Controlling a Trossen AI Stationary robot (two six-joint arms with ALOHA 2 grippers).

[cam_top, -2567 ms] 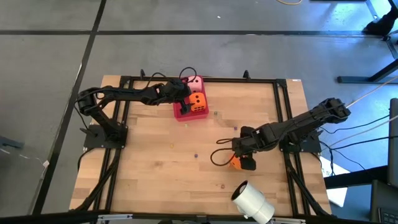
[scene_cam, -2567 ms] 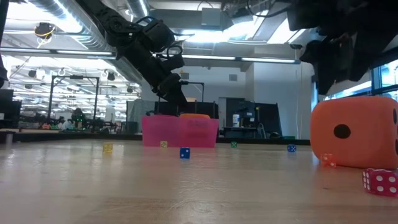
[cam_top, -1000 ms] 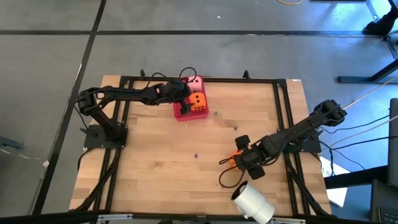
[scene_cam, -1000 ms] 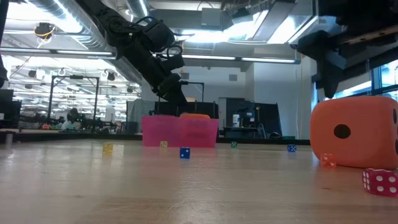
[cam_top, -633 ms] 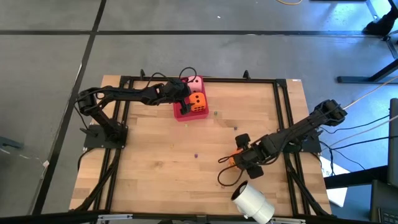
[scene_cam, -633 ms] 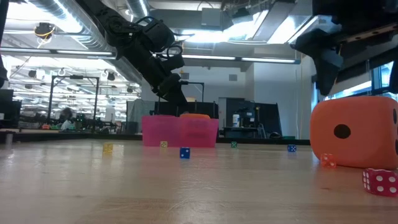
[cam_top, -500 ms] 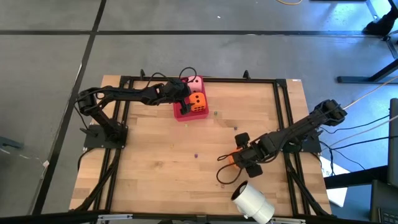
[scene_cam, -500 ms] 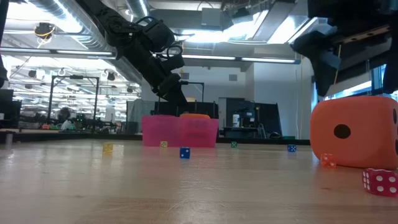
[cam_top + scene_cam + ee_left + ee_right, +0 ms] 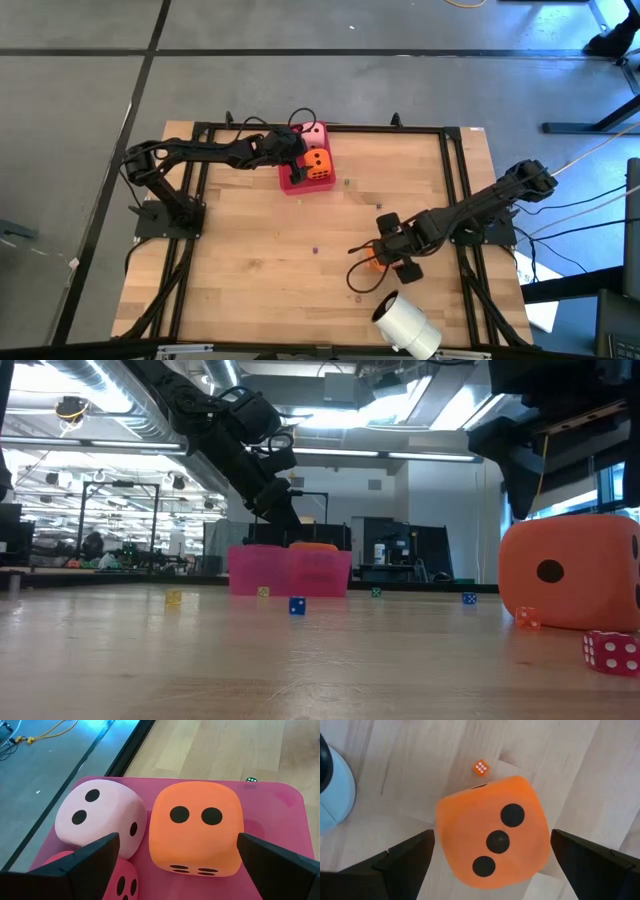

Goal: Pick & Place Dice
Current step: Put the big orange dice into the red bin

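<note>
While three dice already sat in the tray (image 9: 292, 183) at the table's far side, the pink die (image 9: 97, 816), an orange die (image 9: 196, 834) and the red die (image 9: 120, 879), the fourth was not yet grasped. That loose orange die (image 9: 492, 837) rested on the wood at the near right, close to the white roll (image 9: 407, 324), with a tiny orange die (image 9: 480, 767) just beside it.

The right gripper (image 9: 391, 254) hung directly above the loose die, fingers spread wide to either side of it and clear of its faces, as the right wrist view showed. The step in hand looked like the approach for the last pick.

The left gripper (image 9: 297, 148) waited over the tray, its fingers also spread, holding nothing.

Next, by my reading, the right arm needed to drop until its fingers bracketed the die's sides, then close. The cube looked soft, so a centred squeeze should hold it. After that it would have to be carried across to the tray, where the free space seemed tight.
</note>
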